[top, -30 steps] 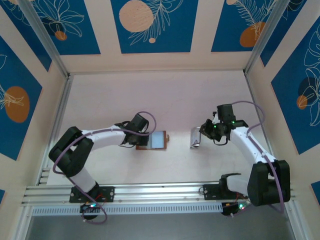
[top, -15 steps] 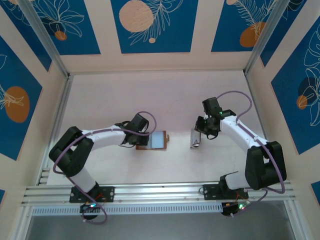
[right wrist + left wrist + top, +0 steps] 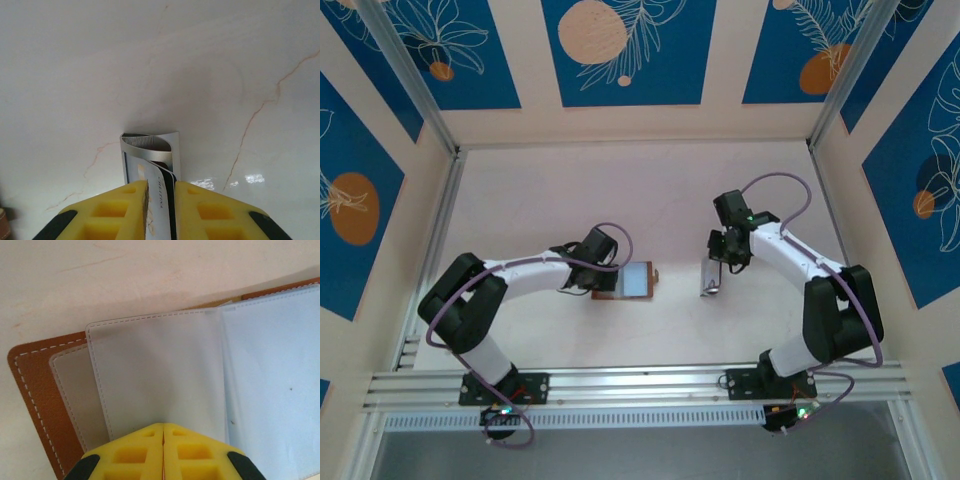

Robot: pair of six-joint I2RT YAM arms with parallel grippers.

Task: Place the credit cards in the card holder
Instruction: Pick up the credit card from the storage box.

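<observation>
One card holder [image 3: 632, 281] is laid open on the counter [image 3: 650, 200], left of centre, with pale inner pockets [image 3: 160, 380] uppermost. The left pincer [image 3: 163, 440] is pressed together over those pockets. The credit cards [image 3: 150, 152] are set well apart, right of centre, between the narrowly spread right pincer [image 3: 161, 195]; whether they are pinched cannot be told.

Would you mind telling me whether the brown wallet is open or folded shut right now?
Open: the wallet lies spread flat, its pale inner pockets facing up.
</observation>
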